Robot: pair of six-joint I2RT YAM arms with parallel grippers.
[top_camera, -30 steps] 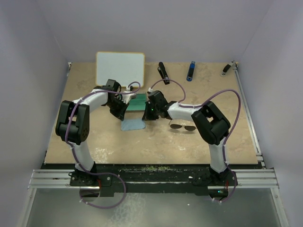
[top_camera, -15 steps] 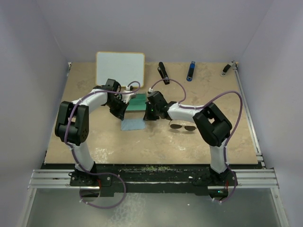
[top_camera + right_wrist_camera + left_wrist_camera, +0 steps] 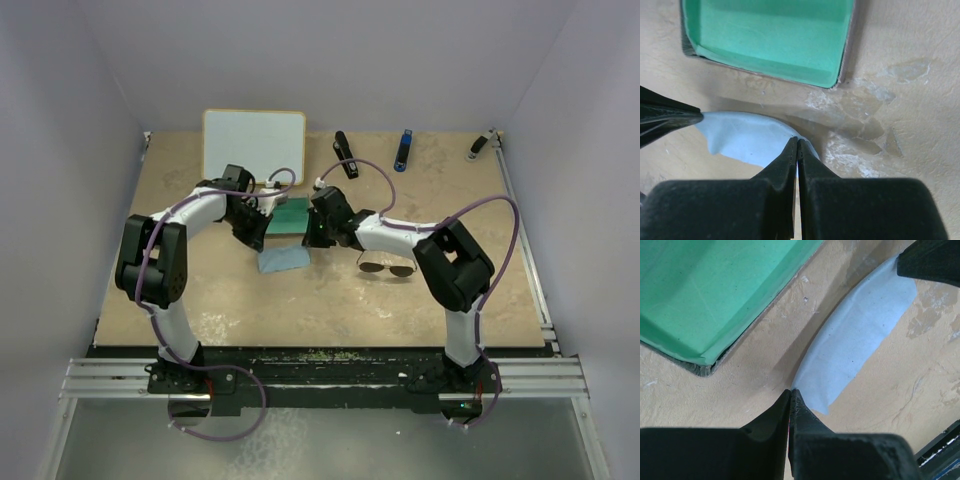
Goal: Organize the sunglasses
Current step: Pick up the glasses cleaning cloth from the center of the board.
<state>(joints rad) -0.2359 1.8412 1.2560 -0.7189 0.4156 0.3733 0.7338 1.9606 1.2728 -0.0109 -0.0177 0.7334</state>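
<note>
Both arms' jaws are pinched shut on the blue cloth [image 3: 283, 260]. The sunglasses [image 3: 386, 267] look light and fragile, so I'd grab the bridge.

Left fingers [image 3: 765, 432] pinched shut; right fingers [image 3: 780, 172] likewise, tips facing each other.

No legible writing in any view.
The white board [image 3: 254, 142] at the far left of the table [image 3: 500, 300] shows a plain face. The three small items along the far edge, one black [image 3: 345, 154], one blue [image 3: 402, 150] and one dark in the far right corner [image 3: 480, 146], are too small for any marking to be made out. Both wrist views are close-ups of unprinted surfaces.
</note>
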